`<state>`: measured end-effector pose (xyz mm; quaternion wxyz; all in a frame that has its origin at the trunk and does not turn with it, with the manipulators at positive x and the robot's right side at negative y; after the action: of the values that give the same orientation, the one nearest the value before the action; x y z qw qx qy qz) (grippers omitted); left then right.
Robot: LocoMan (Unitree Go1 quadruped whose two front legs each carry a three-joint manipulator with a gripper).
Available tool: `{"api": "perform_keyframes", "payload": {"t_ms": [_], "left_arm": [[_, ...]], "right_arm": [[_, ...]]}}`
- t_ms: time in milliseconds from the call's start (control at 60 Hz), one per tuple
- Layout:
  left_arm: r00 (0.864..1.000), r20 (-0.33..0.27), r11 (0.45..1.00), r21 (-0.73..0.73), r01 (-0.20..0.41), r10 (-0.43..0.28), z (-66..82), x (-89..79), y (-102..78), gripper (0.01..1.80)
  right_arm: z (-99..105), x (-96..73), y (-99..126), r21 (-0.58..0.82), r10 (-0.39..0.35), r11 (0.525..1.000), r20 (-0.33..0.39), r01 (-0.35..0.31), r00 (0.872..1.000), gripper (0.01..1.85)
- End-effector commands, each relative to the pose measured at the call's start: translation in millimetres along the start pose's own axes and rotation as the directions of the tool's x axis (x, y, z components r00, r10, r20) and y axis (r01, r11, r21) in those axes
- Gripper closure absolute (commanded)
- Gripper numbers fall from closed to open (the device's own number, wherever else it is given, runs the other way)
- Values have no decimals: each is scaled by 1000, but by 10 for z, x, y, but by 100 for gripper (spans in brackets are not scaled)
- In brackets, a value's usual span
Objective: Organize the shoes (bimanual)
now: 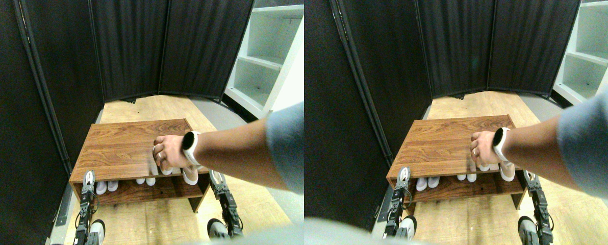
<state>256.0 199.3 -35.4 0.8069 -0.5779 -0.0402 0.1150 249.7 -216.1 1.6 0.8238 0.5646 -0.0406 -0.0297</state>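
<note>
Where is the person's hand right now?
In the stereo pair view, the person's hand reaches in from the right over the front edge of the wooden shoe rack, touching the pale shoes on its right side.

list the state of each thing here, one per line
shoe rack: upright on the floor, top bare, pale shoes in its open shelf
left pair of shoes: side by side on the shelf, toes out
middle pair of shoes: side by side on the shelf
right pair of shoes: held by the person's hand at the shelf edge
hand: reaching in from the right, gripping shoes
left gripper: raised at the rack's left front, holding nothing
right gripper: raised at its right front, holding nothing
</note>
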Motion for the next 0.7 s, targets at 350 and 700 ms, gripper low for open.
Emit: {"api": "perform_keyframes", "payload": {"t_ms": [350,700], "left_arm": [[999,6,999,-19,34,-34,5,54,-56,180],[1000,8,999,-28,21,-21,-8,62,-73,180]], "right_arm": [[-66,-193,241,131,-35,990,-83,46,996,47],[-301,-319,207,227,-42,970,-209,90,977,6]]}}
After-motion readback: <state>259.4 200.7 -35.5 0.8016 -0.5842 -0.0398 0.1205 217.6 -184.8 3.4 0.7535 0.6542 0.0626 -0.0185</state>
